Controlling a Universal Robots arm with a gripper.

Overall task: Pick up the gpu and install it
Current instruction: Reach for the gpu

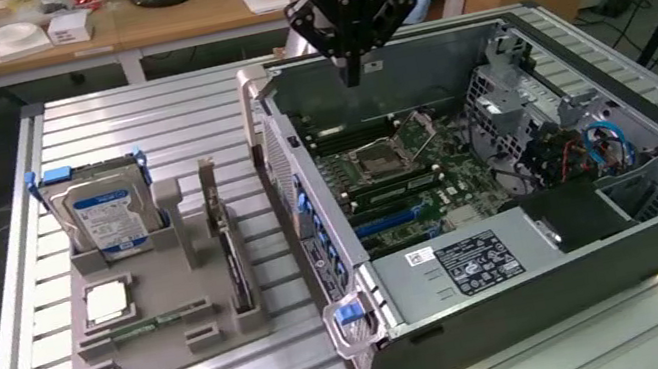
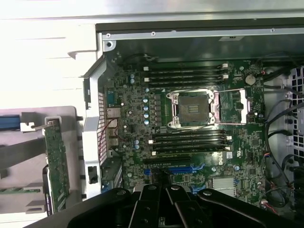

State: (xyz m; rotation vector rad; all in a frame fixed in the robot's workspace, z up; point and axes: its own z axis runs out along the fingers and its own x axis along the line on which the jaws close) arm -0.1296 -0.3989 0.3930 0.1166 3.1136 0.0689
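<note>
one gpu (image 1: 230,253) stands on edge in the grey holder (image 1: 151,366), near the hard drive (image 1: 105,219); a wall of the case (image 1: 302,199) rises between it and the gripper (image 1: 352,74), fingers together, empty, above the motherboard.

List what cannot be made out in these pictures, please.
Thin dark gpu card: exterior view, edge-on; grey plastic holder hides its lower edge.
Silver hard drive: exterior view, holder covers its bottom.
Green motherboard: wrist view, black gripper covers its blue slots partly.

Robotics lab
Indicated by a slatted aluminium table (image 1: 129,128), cluttered wooden desks (image 1: 186,22) and an opened computer case (image 1: 528,312).
</note>
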